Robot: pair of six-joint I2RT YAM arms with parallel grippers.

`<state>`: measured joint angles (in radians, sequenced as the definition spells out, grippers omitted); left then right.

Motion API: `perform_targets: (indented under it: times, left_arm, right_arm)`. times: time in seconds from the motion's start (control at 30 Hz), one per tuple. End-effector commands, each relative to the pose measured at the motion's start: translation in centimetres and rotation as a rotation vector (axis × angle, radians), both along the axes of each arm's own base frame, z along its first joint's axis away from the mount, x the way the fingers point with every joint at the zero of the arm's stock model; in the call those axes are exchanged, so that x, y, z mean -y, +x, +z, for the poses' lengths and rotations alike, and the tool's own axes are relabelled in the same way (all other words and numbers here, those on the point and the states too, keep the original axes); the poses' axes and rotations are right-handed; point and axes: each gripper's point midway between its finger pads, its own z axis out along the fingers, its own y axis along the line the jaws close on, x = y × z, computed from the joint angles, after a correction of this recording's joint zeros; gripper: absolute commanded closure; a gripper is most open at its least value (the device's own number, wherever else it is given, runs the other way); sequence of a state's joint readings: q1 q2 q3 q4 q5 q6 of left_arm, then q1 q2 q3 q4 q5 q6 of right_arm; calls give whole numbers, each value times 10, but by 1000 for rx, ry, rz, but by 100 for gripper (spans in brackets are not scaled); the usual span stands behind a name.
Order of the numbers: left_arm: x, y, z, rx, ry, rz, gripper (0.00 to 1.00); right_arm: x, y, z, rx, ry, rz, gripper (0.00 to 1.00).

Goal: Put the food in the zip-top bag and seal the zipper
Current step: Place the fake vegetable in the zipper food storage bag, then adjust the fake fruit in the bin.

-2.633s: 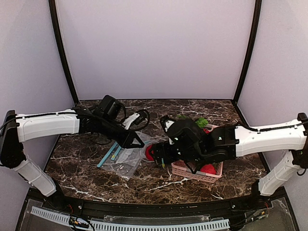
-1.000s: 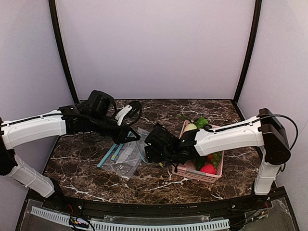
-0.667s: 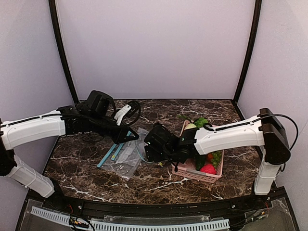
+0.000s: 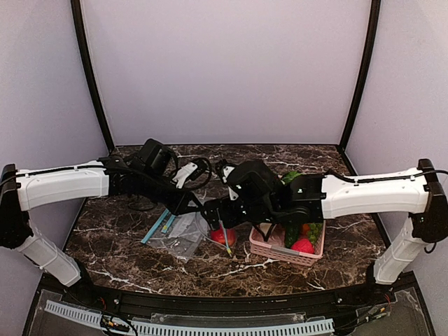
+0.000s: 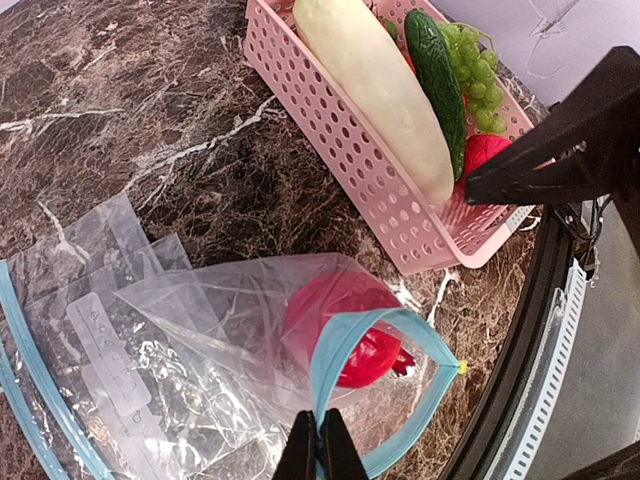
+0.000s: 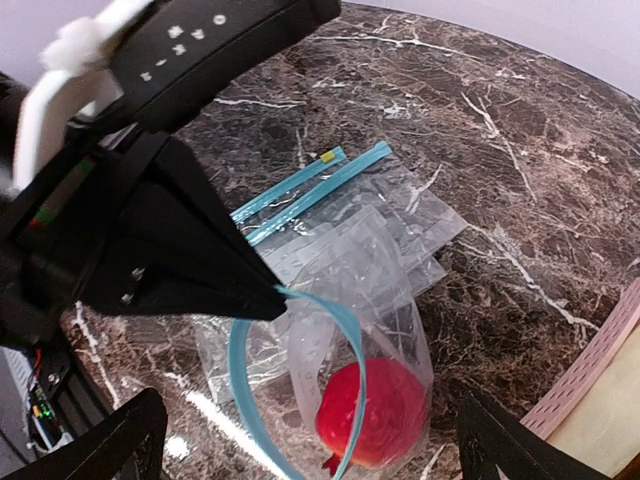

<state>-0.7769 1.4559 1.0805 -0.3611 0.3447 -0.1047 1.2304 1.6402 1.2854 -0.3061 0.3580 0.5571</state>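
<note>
My left end effector (image 5: 322,440) clenches the zipper (image 5: 428,338), propping the zip-top bag (image 5: 220,300) open; one red fruit (image 5: 370,352) lies just beyond, inside the mouth. My right end effector (image 6: 310,420) hangs spread, empty, above it. If this thin pinch slips, the mouth collapses. Farther off, beside the cucumber (image 5: 440,75), my right end effector half-hides the second fruit (image 5: 485,150), in the basket.

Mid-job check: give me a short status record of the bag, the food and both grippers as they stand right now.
zip-top bag: mouth held open, lying over spare flat bags
zipper: unsealed, looped open
in bag: one red fruit
in pink basket: cucumber, second red fruit, white radish, green grapes
left gripper: shut on the zipper
right gripper: open, over the bag mouth, holding nothing
</note>
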Motion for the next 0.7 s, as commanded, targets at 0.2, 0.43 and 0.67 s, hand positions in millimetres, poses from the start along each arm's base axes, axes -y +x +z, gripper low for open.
perform_targets:
  times: [0.2, 0.43, 0.67]
  left_arm:
    - [-7, 6, 9, 44, 18, 28, 99]
    - [-11, 10, 9, 67, 36, 41, 99]
    - [-11, 11, 7, 72, 42, 43, 99]
  right_arm:
    - [69, -34, 32, -41, 133, 7, 1]
    - [160, -38, -2, -155, -13, -188, 1]
    - [212, -52, -39, -317, -112, -300, 3]
